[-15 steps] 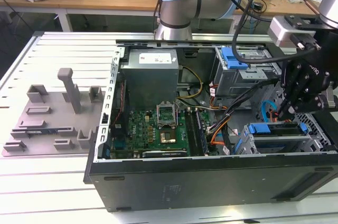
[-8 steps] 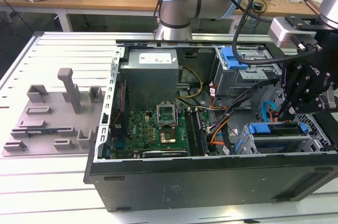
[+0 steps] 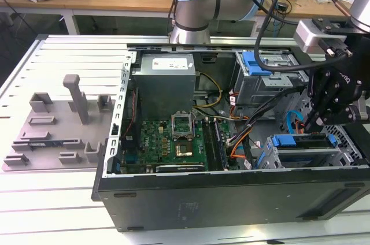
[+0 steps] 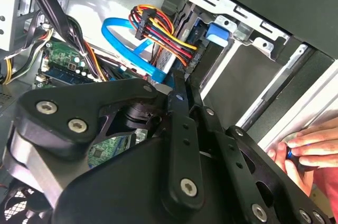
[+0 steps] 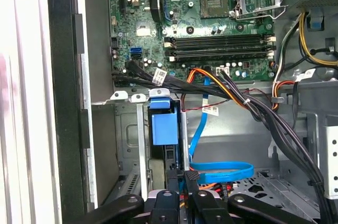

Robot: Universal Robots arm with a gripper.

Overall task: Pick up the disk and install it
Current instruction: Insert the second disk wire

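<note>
1. Black gripper (image 4: 179, 89) links sit closest in both wrist views; its fingers (image 5: 191, 182) are drawn narrow, tips nearly meeting, and something thin is clamped between them.
2. Inside the open computer case (image 3: 231, 199), the gripper (image 3: 310, 122) hangs over the drive bay at the corner towards the exterior view's right.
3. The disk (image 3: 303, 141) sits in that bay of the case, and its blue carrier (image 5: 162, 126) faces the fingertips.
4. A blue flat cable (image 5: 222, 171) loops just beside the disk, within the case.
5. The motherboard (image 3: 167, 141) lies on the case floor.
6. A person's hands hold a small object away from the case.
</note>
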